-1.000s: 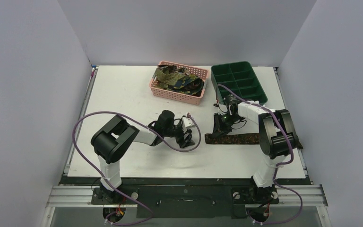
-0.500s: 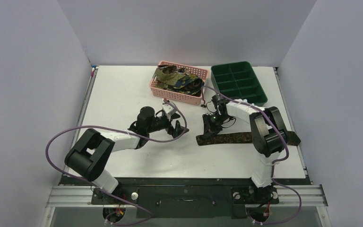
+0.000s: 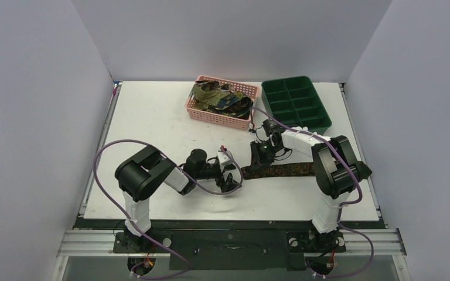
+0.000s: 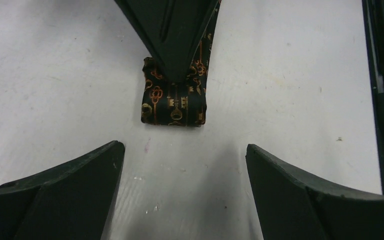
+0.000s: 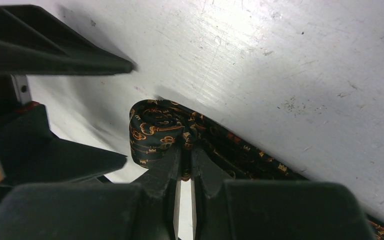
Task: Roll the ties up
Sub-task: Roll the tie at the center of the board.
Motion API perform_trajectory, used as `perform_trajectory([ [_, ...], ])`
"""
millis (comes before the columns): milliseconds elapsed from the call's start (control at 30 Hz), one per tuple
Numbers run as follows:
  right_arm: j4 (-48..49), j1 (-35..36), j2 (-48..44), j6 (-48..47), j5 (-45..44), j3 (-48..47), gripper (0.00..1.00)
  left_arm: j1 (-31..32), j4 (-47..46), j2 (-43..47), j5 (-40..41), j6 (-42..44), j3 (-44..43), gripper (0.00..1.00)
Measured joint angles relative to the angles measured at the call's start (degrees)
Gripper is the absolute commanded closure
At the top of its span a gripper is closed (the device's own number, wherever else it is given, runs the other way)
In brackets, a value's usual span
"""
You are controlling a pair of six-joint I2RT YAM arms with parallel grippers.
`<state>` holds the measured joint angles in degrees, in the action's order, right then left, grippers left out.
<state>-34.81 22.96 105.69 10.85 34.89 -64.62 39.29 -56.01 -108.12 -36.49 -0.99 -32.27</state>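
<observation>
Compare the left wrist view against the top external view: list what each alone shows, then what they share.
Left wrist only: the gold key pattern on the rolled end of the tie. Top external only: the pink basket holding more ties, and the green tray. Shared: the right gripper pinching the roll, with the open left gripper facing it.

The tie (image 4: 175, 102) is woven cloth, dark with a faint sheen and a fine orange-gold print. The table (image 4: 290, 75) is white and matt, scuffed with fine scratches and specks. The fingers (image 4: 55, 200) of the left gripper (image 4: 183, 147) are matt black plastic, slightly grainy. The basket (image 3: 217, 116) is pink plastic mesh; the tray (image 3: 286, 81) is dark green, probably smooth plastic with a slight gloss.
</observation>
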Motion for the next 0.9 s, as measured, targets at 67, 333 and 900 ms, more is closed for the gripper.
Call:
perform_trajectory([
  [67, 0.17, 0.02, -0.15, 0.31, -0.11, 0.15, 1.00, 1.29, -2.51, -2.47, 0.11, 1.86, -0.90, 0.12],
  [333, 0.28, 0.02, -0.20, 0.72, -0.07, 0.26, 1.00, 3.96, -6.27, -9.49, 5.20, 7.02, -7.43, 0.36],
  [900, -1.09, -1.05, -1.22, 0.98, 1.84, 0.17, 1.00, 5.11, -0.39, -7.02, 3.87, 16.87, -7.43, 0.65],
])
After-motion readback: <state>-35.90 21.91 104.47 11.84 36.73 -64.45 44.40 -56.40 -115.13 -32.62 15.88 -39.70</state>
